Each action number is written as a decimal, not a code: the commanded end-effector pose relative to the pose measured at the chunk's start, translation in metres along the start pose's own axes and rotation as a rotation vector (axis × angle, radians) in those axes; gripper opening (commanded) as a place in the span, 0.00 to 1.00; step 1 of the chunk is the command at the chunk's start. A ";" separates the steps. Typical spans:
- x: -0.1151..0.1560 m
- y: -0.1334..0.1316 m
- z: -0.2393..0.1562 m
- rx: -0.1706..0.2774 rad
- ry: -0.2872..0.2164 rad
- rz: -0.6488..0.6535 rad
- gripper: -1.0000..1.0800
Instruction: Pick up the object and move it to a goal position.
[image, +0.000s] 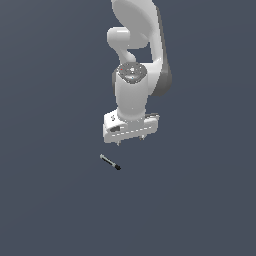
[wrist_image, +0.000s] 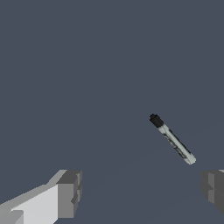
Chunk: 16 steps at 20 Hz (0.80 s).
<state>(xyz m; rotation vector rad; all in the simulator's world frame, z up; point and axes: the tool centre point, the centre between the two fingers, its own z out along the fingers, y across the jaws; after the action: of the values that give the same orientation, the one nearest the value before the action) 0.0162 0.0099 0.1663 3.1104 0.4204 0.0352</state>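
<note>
Currently, scene elements from largest to smallest:
Counter (image: 45, 200): flat dark grey surface filling both views; bare except for the object
Arm: single white Panda reaching down from the top of the exterior view; wrist pointed at the counter
Tool (image: 130, 141): hangs above the counter, clear of it; fingers (wrist_image: 69, 192) spread wide apart with nothing between them
Object (image: 110, 162): thin pen-like stick, light grey shaft, black tip; lies flat on the counter, untouched
Key relation: object sits near the tool but not under it; offset toward the exterior view's left and lower in that view
Long axis: diagonal in the exterior view; black tip toward that view's lower right
Wrist view: object (wrist_image: 173, 139) lies off-centre, closer to one finger, outside the gap
Obstructions: none visible between tool and object
Judgement: tool must likely shift over the object and straddle the shaft crosswise before descending; goal position not marked in either view
</note>
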 end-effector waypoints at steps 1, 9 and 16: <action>0.001 0.008 0.008 -0.001 -0.003 -0.054 0.96; 0.002 0.033 0.034 -0.003 -0.011 -0.236 0.96; 0.002 0.056 0.058 0.000 -0.016 -0.396 0.96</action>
<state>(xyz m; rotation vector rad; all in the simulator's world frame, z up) 0.0330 -0.0385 0.1141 2.9785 0.9682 0.0106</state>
